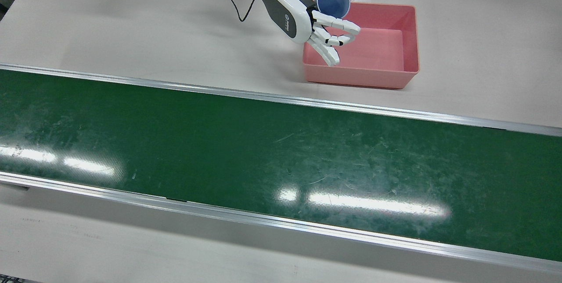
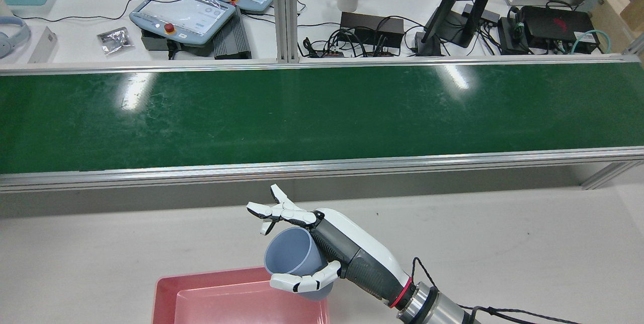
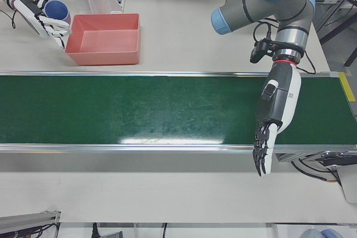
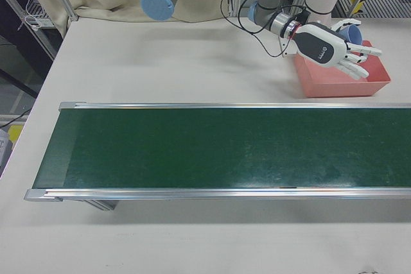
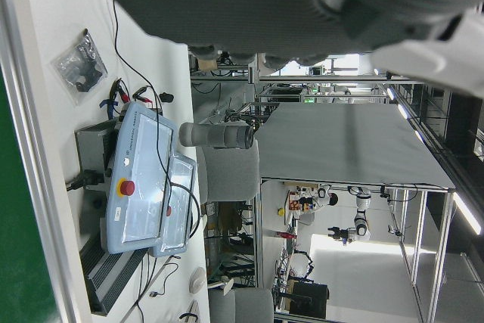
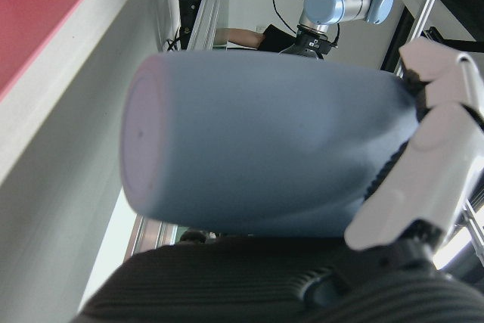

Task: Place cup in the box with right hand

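Cup (image 1: 333, 1) gripped by right hand (image 1: 307, 17) over box (image 1: 382, 76); base hidden.

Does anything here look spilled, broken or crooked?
Nothing stands out. The right hand holds the blue cup, tilted, at the edge of the pink box, which shows nothing inside. The left hand hangs over the green belt, holding nothing.
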Action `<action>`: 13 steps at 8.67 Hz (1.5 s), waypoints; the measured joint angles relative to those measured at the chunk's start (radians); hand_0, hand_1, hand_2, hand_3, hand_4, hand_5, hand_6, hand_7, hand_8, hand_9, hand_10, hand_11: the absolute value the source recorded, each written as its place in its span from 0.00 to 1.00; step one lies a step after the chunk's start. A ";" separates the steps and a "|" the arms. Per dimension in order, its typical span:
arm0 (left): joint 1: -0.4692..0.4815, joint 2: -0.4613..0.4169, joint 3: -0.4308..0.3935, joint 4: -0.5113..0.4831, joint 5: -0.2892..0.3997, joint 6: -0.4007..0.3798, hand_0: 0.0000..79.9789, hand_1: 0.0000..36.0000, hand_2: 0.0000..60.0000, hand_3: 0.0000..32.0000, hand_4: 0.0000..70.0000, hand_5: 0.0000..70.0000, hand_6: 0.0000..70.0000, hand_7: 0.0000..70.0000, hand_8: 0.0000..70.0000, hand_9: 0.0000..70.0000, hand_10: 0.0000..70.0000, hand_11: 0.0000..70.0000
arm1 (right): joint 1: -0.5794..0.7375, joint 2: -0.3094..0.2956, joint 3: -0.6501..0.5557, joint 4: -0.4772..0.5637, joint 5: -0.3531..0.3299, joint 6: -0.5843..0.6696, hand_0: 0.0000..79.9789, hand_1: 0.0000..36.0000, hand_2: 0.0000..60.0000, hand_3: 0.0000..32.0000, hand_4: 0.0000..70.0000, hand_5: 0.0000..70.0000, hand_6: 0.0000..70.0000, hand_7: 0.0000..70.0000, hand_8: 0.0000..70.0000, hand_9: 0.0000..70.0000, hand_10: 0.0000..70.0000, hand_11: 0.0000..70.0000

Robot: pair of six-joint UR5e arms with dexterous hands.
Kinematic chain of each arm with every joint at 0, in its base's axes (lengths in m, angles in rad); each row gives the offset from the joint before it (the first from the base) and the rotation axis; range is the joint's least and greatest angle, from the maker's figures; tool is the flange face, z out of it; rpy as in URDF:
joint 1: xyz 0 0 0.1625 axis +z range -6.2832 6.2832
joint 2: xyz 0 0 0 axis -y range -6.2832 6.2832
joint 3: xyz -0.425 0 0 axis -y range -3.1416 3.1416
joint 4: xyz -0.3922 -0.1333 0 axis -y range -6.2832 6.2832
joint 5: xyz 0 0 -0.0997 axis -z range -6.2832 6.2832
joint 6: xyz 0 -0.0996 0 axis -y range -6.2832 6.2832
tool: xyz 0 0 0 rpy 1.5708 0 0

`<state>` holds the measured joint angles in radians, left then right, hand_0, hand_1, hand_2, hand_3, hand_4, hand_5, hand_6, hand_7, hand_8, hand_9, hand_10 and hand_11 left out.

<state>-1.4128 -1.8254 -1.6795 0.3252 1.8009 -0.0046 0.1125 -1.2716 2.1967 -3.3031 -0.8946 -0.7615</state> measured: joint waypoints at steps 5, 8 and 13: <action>0.000 0.000 0.001 0.000 0.000 0.000 0.00 0.00 0.00 0.00 0.00 0.00 0.00 0.00 0.00 0.00 0.00 0.00 | -0.004 0.000 0.009 0.001 0.000 0.006 0.48 0.22 0.03 0.00 0.00 0.03 0.07 0.38 0.00 0.05 0.00 0.00; 0.000 0.000 0.001 0.000 0.000 0.000 0.00 0.00 0.00 0.00 0.00 0.00 0.00 0.00 0.00 0.00 0.00 0.00 | 0.177 -0.008 0.101 -0.011 0.001 0.020 0.27 0.35 0.65 0.00 0.00 0.09 0.30 1.00 0.36 0.69 0.20 0.30; 0.000 0.000 0.001 0.000 0.000 0.000 0.00 0.00 0.00 0.00 0.00 0.00 0.00 0.00 0.00 0.00 0.00 0.00 | 0.859 -0.141 -0.089 -0.116 -0.149 0.227 0.43 0.27 0.30 0.00 0.00 0.08 0.26 1.00 0.32 0.63 0.18 0.28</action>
<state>-1.4128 -1.8250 -1.6782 0.3252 1.8009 -0.0044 0.9710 -1.4125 2.1074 -3.4188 -1.0432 -0.5342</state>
